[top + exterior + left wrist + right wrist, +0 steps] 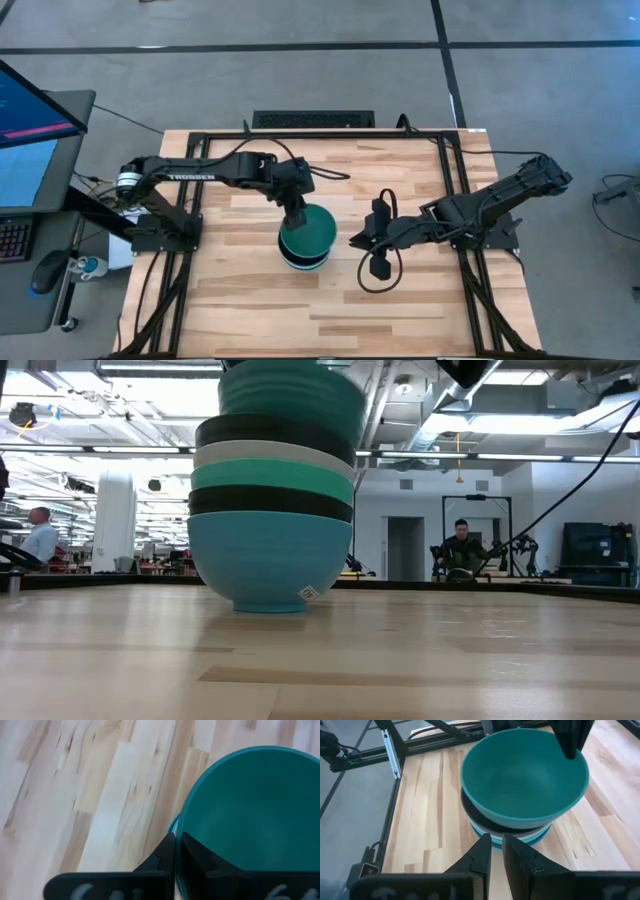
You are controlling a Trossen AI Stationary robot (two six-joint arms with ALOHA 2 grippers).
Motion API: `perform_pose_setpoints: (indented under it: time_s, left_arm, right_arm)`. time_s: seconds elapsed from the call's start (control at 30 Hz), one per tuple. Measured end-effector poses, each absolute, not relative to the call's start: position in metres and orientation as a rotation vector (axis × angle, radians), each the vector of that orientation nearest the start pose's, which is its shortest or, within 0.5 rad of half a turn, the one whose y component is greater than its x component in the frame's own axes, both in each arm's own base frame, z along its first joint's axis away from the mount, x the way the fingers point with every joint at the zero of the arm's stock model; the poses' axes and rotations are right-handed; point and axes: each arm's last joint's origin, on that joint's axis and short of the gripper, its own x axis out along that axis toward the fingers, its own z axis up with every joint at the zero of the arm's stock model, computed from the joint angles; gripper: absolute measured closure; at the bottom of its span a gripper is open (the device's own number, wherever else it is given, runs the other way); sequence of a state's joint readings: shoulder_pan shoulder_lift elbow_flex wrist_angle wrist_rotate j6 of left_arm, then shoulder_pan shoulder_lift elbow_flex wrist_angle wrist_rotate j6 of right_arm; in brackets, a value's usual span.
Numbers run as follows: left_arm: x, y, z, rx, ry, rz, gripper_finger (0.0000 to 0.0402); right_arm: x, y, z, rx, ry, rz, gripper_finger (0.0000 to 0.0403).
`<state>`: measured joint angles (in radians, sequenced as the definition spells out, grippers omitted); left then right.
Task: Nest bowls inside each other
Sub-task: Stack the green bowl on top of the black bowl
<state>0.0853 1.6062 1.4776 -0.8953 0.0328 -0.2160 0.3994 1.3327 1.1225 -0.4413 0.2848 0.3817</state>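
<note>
A stack of nested bowls (305, 258) stands at the table's middle. In the low view it reads, from the bottom up, blue (268, 565), black (270, 502), light cyan (272, 479), white (272, 454) and black (270, 430). The dark teal bowl (522, 777) is on top, tilted, with its lower part inside the upper black bowl. My left gripper (296, 214) is shut on the teal bowl's rim. My right gripper (496, 851) is just right of the stack, high above the table, pointing at it with its fingers slightly open and touching nothing. My left gripper pinches the dark teal bowl's rim (176, 827) on the side toward the table's left far corner, one finger inside the bowl and one outside. The fingers (570, 740) come from above, pointing down. The bowl sits tilted on top of the stack; whether it rests there, I cannot tell.
Bare wood lies all around the stack (250, 300). A black cable loops in the air from the right arm (378, 272). A black frame borders the table (455, 160). People sit and stand in the room behind (462, 545).
</note>
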Motion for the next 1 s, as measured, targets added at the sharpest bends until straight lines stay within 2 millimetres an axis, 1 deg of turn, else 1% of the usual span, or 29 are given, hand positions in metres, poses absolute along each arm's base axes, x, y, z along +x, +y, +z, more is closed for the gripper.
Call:
perform_pose_setpoints:
  time_s: [0.1,0.23,0.37,0.67,0.83,1.0]
  left_arm:
    - [0.326,0.023,0.311,-0.258,1.051,0.162,0.0401]
    - [0.326,0.013,0.31,-0.242,1.059,0.142,0.0401]
    - [0.324,0.011,0.306,-0.253,1.094,0.15,0.04]
    - [0.327,0.009,0.287,-0.276,1.069,0.084,0.0351]
    - [0.327,0.009,0.284,-0.275,1.069,0.085,0.0328]
    - [0.329,0.009,0.285,-0.292,1.056,0.064,0.0318]
  right_arm:
    - [0.266,0.104,0.31,0.149,0.623,-0.007,0.0333]
    - [0.267,0.103,0.31,0.136,0.623,-0.005,0.0333]
    - [0.267,0.103,0.31,0.138,0.618,-0.005,0.0333]
    - [0.268,0.104,0.311,0.167,0.608,-0.008,0.0333]
    - [0.268,0.104,0.312,0.172,0.597,-0.006,0.0333]
    - [0.268,0.104,0.312,0.173,0.595,-0.006,0.0333]
